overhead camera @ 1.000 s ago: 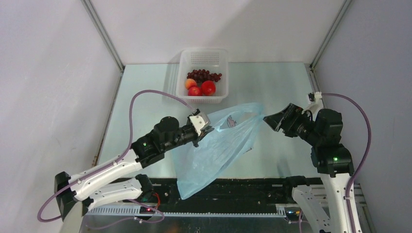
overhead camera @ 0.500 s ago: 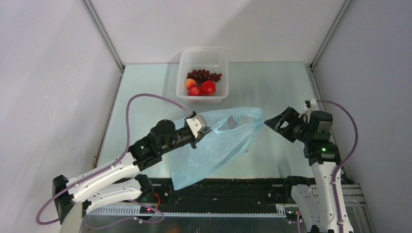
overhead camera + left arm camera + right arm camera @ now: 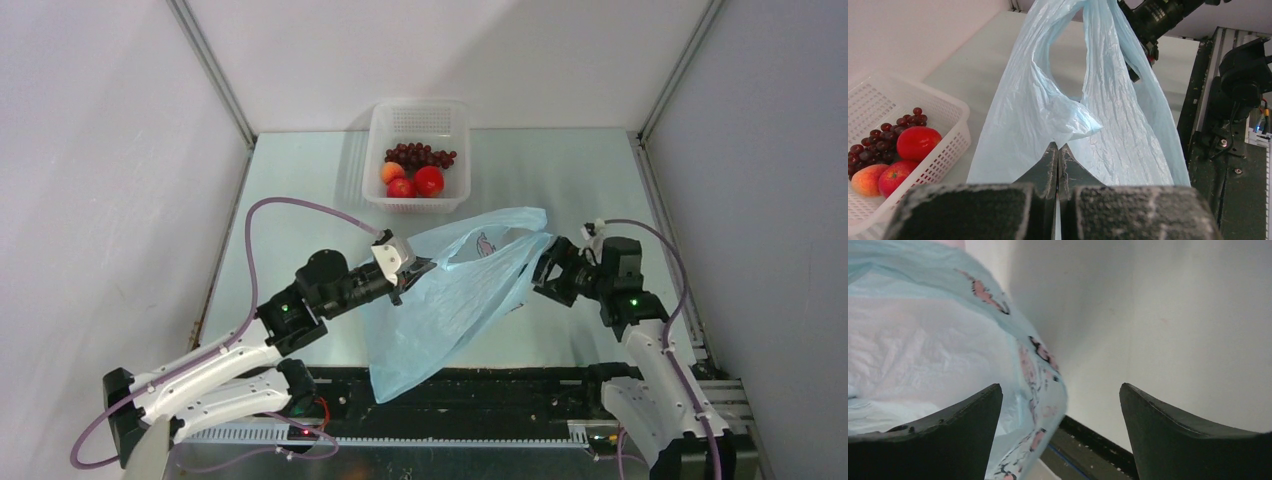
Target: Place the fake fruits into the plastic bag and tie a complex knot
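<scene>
Blue plastic bag (image 3: 450, 305) hangs pinched in left gripper (image 3: 415, 270), right gripper (image 3: 541, 270) wide beside it, fruits (image 3: 415, 172) in white basket (image 3: 418, 115).

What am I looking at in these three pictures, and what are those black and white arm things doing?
These are two robot arms bolted to a table. One picture looks down from above; the other two come from cameras on each arm's wrist, showing that tool up close. The left tool is pinched shut on a thin blue plastic bag, holding it up. The right tool stands open at the bag's other edge, plastic between its fingers but not gripped. A white basket at the far side holds toy fruit: dark grapes, two red fruits and a peach-coloured one. The bag holds none.
</scene>
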`<control>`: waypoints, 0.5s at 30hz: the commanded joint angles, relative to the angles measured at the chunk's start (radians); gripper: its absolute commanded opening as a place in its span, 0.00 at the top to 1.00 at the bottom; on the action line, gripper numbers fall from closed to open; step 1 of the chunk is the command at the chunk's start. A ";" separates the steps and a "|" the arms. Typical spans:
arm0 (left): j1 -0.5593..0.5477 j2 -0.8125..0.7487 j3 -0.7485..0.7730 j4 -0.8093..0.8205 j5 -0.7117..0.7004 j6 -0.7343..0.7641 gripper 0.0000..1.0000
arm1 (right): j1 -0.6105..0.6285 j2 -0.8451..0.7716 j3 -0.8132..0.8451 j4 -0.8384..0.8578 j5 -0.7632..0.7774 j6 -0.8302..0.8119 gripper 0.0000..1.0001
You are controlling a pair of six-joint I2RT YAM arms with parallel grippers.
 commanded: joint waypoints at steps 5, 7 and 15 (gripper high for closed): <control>-0.002 -0.021 -0.006 0.060 0.026 -0.015 1.00 | 0.195 0.089 0.002 0.236 -0.079 0.133 0.08; -0.003 -0.020 -0.005 0.062 0.025 -0.014 1.00 | 0.226 0.112 0.002 0.278 -0.087 0.155 0.09; -0.002 -0.025 0.002 0.051 0.013 -0.009 1.00 | 0.257 0.127 0.006 0.385 -0.106 0.220 0.66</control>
